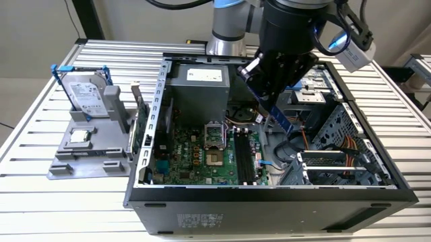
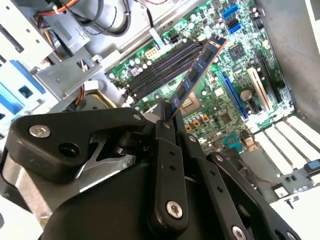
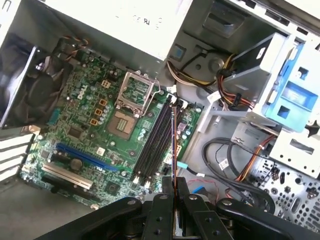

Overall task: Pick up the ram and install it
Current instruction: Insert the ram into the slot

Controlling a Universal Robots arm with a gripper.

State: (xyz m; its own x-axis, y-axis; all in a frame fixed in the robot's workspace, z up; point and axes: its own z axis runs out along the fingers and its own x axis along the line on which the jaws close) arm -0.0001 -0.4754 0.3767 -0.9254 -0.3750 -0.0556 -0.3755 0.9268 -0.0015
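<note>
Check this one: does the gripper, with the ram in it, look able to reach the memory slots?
Probably yes. The gripper holds the ram above the open case, the memory slots below look empty, and the cables lie to one side.

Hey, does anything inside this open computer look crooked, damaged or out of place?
Nothing looks damaged. The ram sits tilted in the gripper, clear above the empty memory slots, not seated in any.

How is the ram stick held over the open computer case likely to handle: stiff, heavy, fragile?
Probably stiff: the ram juts straight out of the pincer, held near its middle, with no visible sag. Likely light, being a thin narrow board. Its bare chips suggest it is fragile.
</note>
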